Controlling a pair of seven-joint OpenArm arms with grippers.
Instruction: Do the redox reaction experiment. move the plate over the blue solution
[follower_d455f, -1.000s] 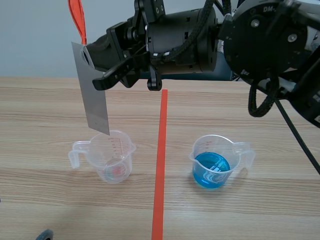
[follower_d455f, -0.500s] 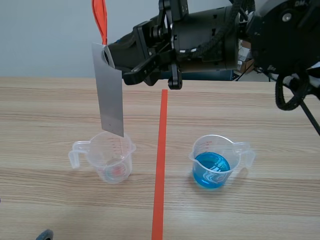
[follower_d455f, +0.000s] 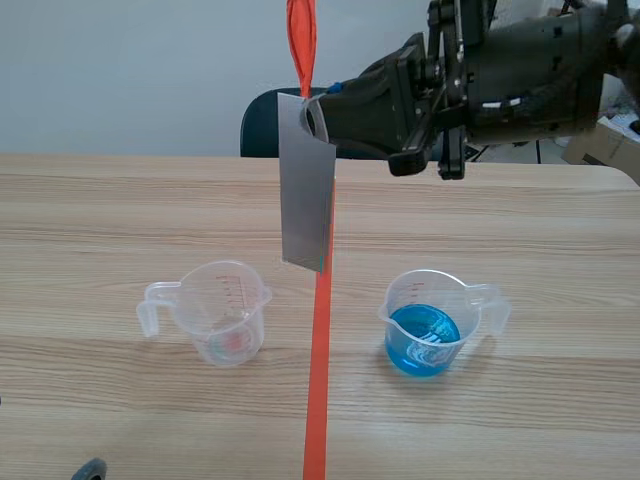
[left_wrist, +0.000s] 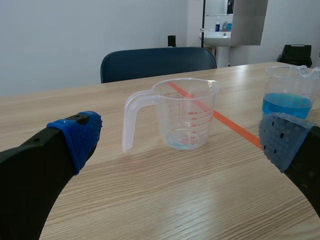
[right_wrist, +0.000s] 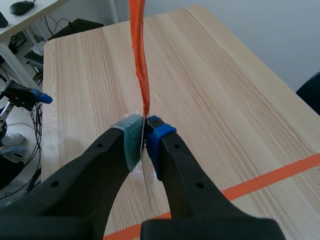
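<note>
A grey metal plate (follower_d455f: 306, 183) with an orange ribbon (follower_d455f: 301, 40) at its top hangs upright in the air over the tape line, between the two beakers. My right gripper (follower_d455f: 318, 115) is shut on the plate's top edge; in the right wrist view the plate (right_wrist: 146, 176) shows edge-on between the pads. The beaker of blue solution (follower_d455f: 427, 325) stands right of the line, also seen as the blue beaker (left_wrist: 291, 100). A nearly empty clear beaker (follower_d455f: 222, 312) stands left of it. My left gripper (left_wrist: 180, 142) is open, low near the table, facing the clear beaker (left_wrist: 184, 114).
An orange-red tape line (follower_d455f: 320, 330) runs down the middle of the wooden table (follower_d455f: 100, 220). A blue chair (left_wrist: 157, 62) stands behind the far edge. The right arm (follower_d455f: 530, 70) stretches across the upper right.
The right arm has carried the plate to the right, from above the clear beaker to over the tape line. The beakers and the left gripper have stayed put.
</note>
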